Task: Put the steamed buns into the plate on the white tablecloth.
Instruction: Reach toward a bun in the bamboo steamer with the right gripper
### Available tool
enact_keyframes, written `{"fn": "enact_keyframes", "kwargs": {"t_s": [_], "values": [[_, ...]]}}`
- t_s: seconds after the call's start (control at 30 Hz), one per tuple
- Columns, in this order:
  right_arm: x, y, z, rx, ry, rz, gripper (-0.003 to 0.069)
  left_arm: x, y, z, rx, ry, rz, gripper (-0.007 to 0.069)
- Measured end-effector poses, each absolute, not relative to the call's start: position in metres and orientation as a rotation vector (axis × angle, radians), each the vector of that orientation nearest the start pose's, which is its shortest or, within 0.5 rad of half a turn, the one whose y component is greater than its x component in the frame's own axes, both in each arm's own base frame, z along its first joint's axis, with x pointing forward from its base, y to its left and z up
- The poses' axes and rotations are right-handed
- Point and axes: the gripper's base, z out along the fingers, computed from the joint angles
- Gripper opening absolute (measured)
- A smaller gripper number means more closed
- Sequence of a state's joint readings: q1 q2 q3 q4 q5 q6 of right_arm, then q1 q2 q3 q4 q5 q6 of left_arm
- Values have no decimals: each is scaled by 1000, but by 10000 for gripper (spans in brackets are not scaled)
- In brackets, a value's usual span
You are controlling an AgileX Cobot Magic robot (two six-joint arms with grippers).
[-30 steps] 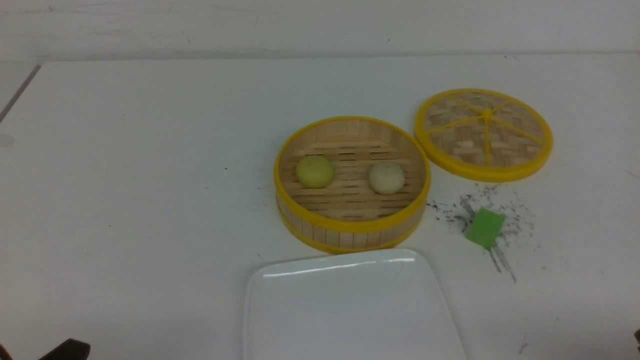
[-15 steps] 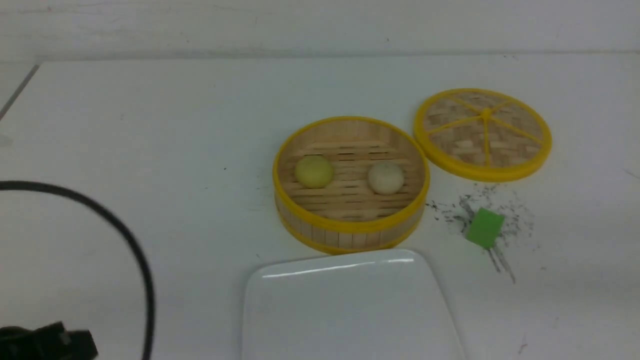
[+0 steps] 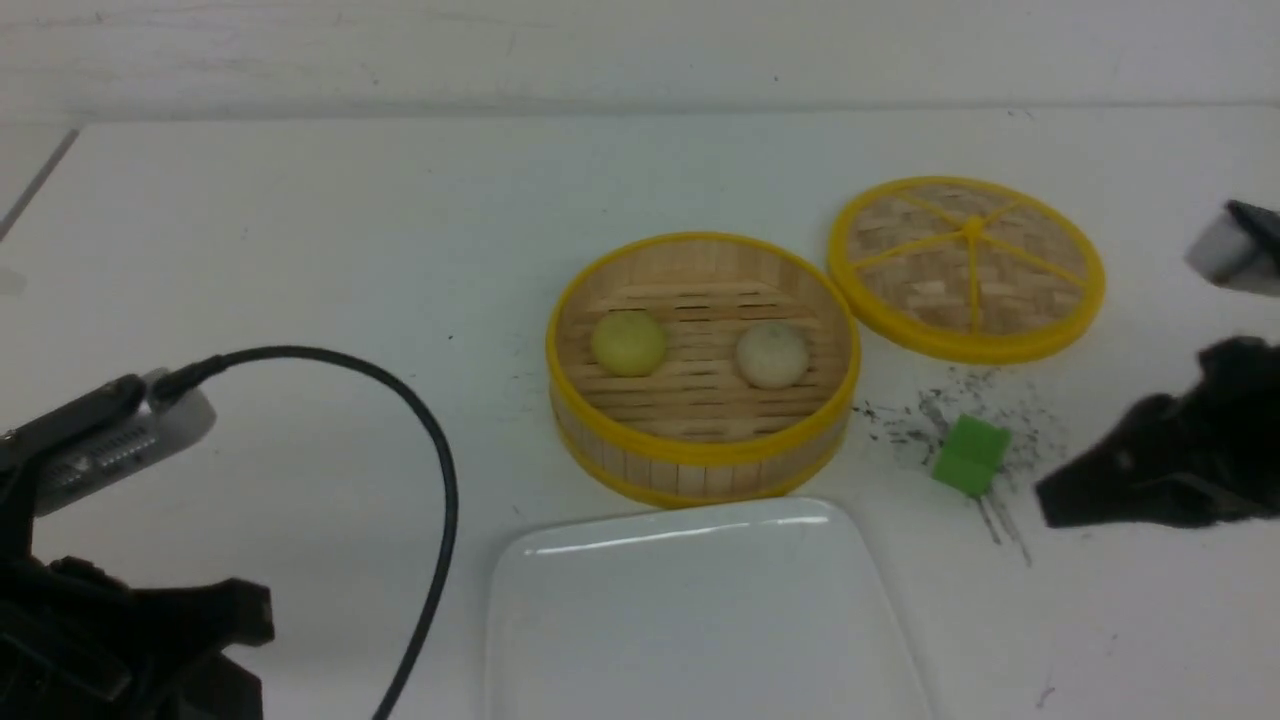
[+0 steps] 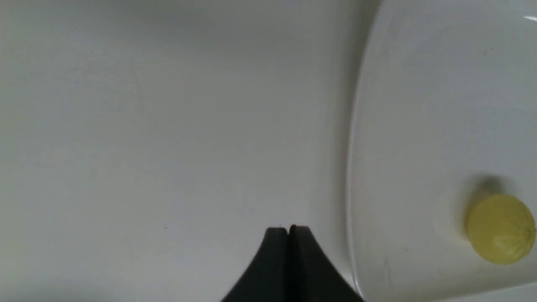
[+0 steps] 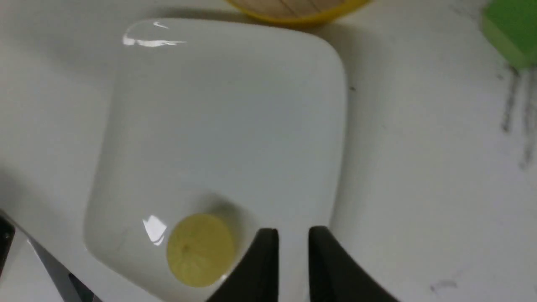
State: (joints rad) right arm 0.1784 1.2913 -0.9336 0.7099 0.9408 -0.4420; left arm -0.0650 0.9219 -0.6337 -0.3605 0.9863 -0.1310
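Note:
Two steamed buns sit in the open bamboo steamer [image 3: 700, 440]: a pale yellow bun [image 3: 629, 342] and an off-white bun [image 3: 771, 354]. Both wrist views show another yellow bun [image 4: 501, 228] [image 5: 200, 249] lying in the white plate [image 3: 700, 620] [image 4: 419, 105] [image 5: 218, 117] near its front end. My left gripper [image 4: 288, 229] is shut and holds nothing, hovering over the white tablecloth [image 3: 300, 200] just beside the plate's left rim. My right gripper [image 5: 293, 231] stands narrowly open with nothing between its fingers, above the tablecloth to the right of the plate.
The steamer lid [image 3: 967, 268] lies at the back right. A green cube [image 3: 970, 455] [image 5: 512, 29] sits among black scuff marks right of the steamer. The left arm's cable [image 3: 430, 450] loops over the cloth at the left.
Both arms have come into the front view, the left one rising from the bottom left with its cable, the right one entering from the right edge. The buns in the steamer have not moved.

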Motion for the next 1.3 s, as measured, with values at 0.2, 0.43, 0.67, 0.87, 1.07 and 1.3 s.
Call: {"fn": "enact_keyframes", "kwargs": {"t_s": [0.2, 0.43, 0.67, 0.87, 1.07, 1.3], "values": [[282, 144, 282, -561, 2614, 684, 322, 144, -36, 263, -284, 2733, -519, 18], [357, 193, 268, -649, 2578, 338, 381, 145, -36, 262, -284, 2734, -514, 36], [397, 206, 246, -597, 2531, 198, 382, 145, -36, 262, -282, 2734, -510, 63], [411, 214, 211, -568, 2561, 220, 370, 145, -36, 262, -282, 2732, -509, 123], [414, 217, 204, -558, 2565, 237, 207, 145, -36, 263, -285, 2731, -517, 209], [392, 209, 255, -567, 2564, 249, 22, 145, -36, 263, -286, 2734, -519, 251]]}}
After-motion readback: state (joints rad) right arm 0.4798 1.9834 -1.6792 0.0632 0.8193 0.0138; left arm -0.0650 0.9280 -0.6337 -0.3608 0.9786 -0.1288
